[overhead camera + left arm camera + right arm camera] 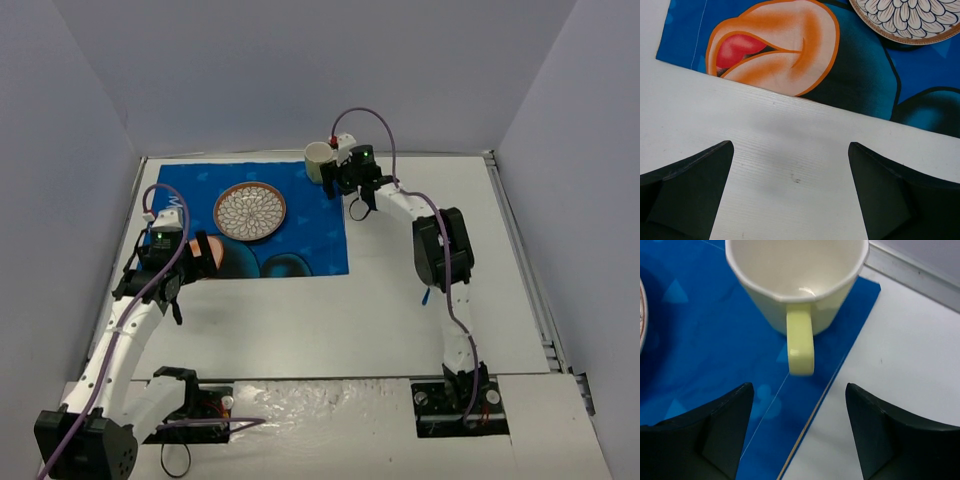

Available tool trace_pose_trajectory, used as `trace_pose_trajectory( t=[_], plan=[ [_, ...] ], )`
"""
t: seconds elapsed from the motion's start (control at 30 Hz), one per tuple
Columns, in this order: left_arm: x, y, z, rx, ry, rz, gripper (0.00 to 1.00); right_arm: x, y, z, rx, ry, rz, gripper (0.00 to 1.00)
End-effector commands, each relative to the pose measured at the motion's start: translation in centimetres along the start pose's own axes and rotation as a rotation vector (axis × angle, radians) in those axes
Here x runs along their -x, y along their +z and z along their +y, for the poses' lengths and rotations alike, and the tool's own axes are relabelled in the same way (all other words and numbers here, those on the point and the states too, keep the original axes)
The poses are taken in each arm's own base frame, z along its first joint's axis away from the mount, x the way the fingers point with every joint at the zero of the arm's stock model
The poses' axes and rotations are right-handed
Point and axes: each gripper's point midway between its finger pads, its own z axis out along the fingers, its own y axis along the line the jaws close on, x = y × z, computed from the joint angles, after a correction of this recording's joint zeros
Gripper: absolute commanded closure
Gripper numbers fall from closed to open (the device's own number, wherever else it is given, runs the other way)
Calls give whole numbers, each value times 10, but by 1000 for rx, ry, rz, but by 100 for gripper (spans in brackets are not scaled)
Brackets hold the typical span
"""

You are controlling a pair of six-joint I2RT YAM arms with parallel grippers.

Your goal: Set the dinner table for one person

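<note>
- Dinner table (400,310): white top filling my overhead view, with the arm bases at its 6 o'clock edge.
- Blue placemat (310,215): flat on the table, toward 11 o'clock.
- Patterned plate (250,211): on the placemat, near its middle.
- Pale mug (795,265): upright at the placemat's 1 o'clock corner.
- Right gripper (799,387): jaws parted and holding nothing, mug handle just ahead of the gap.
- Left gripper (790,150): jaws wide apart and empty, over bare table at the placemat's 7 o'clock edge.
</note>
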Motion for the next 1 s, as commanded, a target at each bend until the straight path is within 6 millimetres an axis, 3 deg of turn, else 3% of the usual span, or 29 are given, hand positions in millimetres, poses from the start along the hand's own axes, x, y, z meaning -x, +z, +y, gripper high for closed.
trace_pose_trajectory(
  t=[0.0, 0.1, 0.13, 0.2, 0.23, 0.4, 0.47, 0.53, 0.67, 0.97],
  plan=[
    [16, -5, -2, -14, -7, -69, 3, 120, -96, -21, -135, 41, -244, 22],
    [14, -5, -2, -5, 1, -58, 3, 110, -151, -46, -258, 153, -221, 19],
    [13, -5, -4, -7, 7, -54, 3, 96, -163, -57, -305, 189, -197, 19],
    [10, -4, -6, -5, 17, -37, 3, 50, -183, -86, -420, 307, -131, 19],
    [8, -2, -6, 2, 26, -25, 3, 47, -199, -92, -443, 368, -144, 19],
    [9, -1, -13, -6, 50, -16, 3, -69, -281, -149, -703, 589, -11, 22],
    [8, 0, -14, -11, 53, -10, 3, -82, -290, -153, -722, 621, -3, 24],
    [8, 1, -15, -11, 56, -3, 3, -125, -314, -171, -797, 737, 26, 28],
    [11, 3, -13, -2, 64, -17, 3, -158, -312, -174, -838, 881, 55, 37],
    [18, 4, -6, 28, 71, -52, 3, -205, -310, -161, -848, 911, 168, 56]
  ],
)
